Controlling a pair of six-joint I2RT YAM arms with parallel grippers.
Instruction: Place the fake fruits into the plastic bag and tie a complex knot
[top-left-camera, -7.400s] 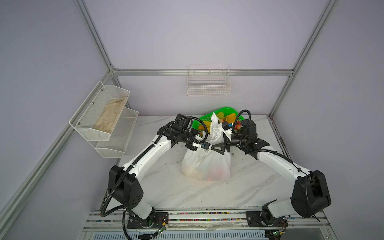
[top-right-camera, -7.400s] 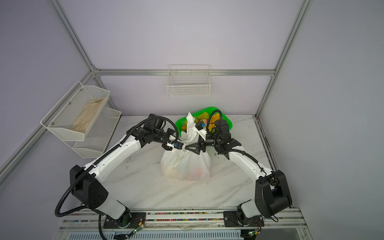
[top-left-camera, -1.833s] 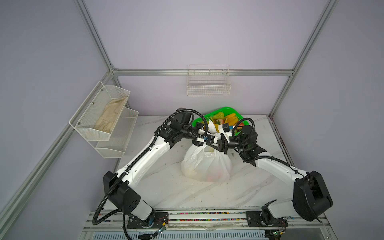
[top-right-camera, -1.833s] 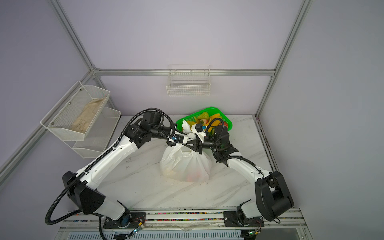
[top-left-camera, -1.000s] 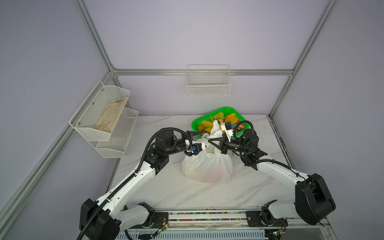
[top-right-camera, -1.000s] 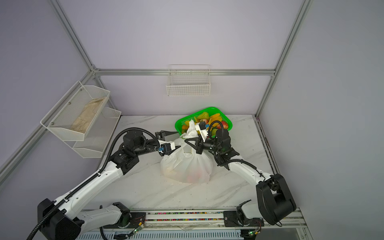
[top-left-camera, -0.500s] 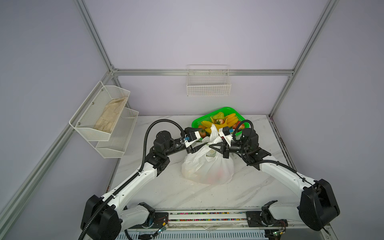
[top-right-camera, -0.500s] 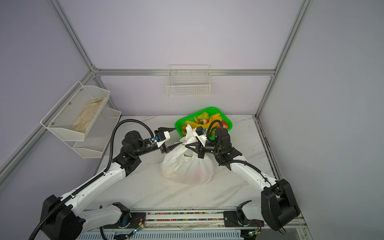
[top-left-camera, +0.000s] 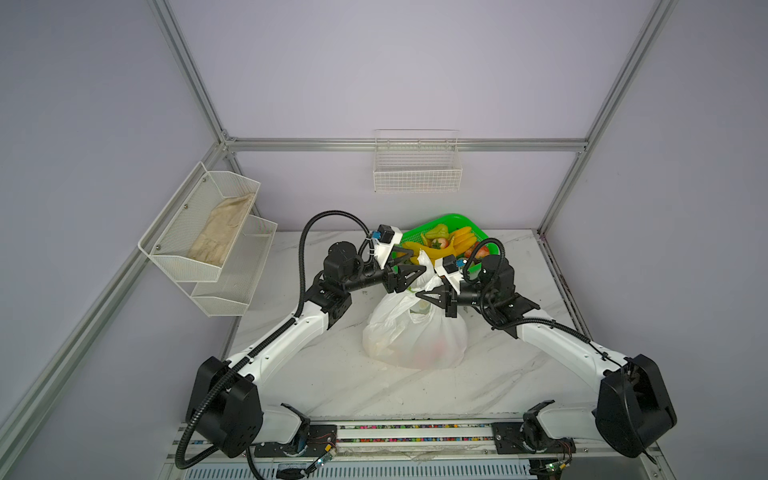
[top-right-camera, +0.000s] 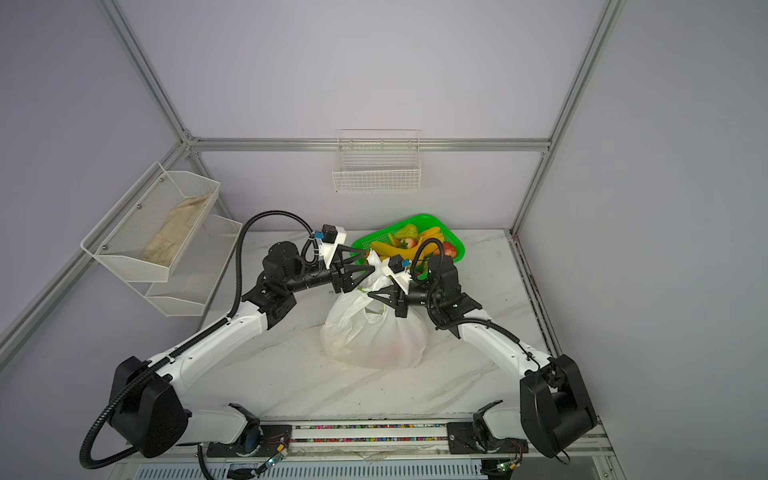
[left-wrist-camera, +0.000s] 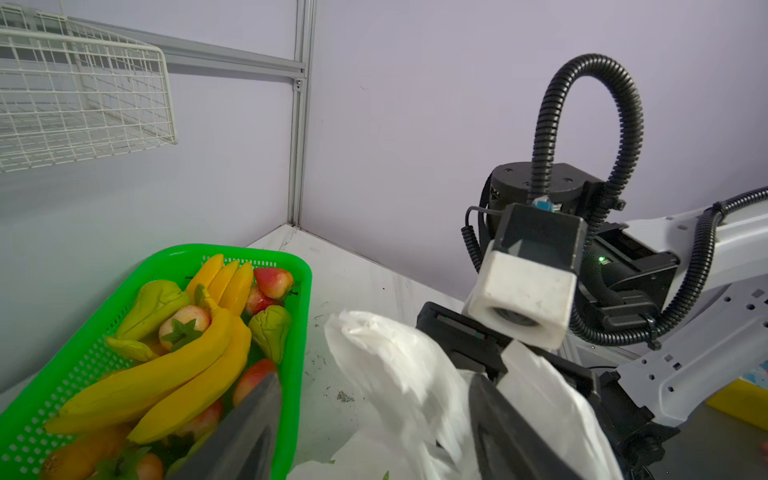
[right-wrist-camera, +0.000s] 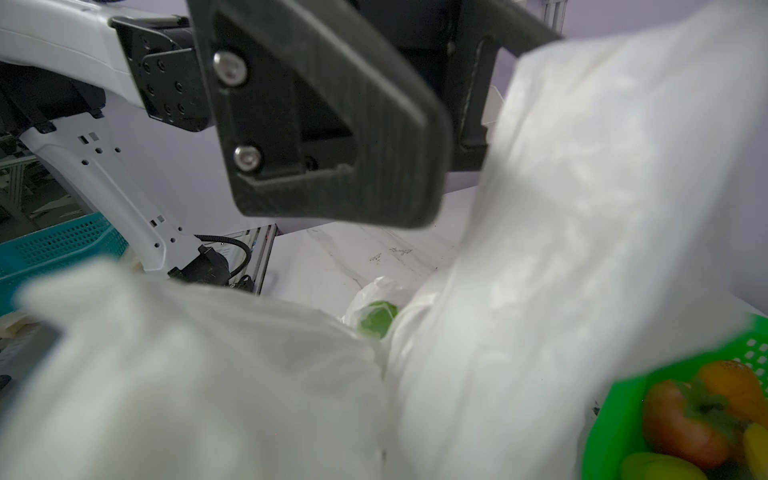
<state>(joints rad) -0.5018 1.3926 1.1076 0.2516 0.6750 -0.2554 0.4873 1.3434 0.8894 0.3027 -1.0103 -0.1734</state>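
Left pincer (left-wrist-camera: 374, 380) advanced, seemingly straddling bag (top-left-camera: 415, 336).

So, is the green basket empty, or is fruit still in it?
Not empty. The green basket holds fake fruits: bananas, green pears and red ones lie inside it.

A green mesh basket (top-left-camera: 455, 216) sits at the back of the marble tabletop (top-left-camera: 332, 374), below a white wire basket (top-left-camera: 417, 174) on the rear wall. A beige cloth (top-left-camera: 220, 237) lies in the upper tier of a white side rack (top-left-camera: 183, 220).
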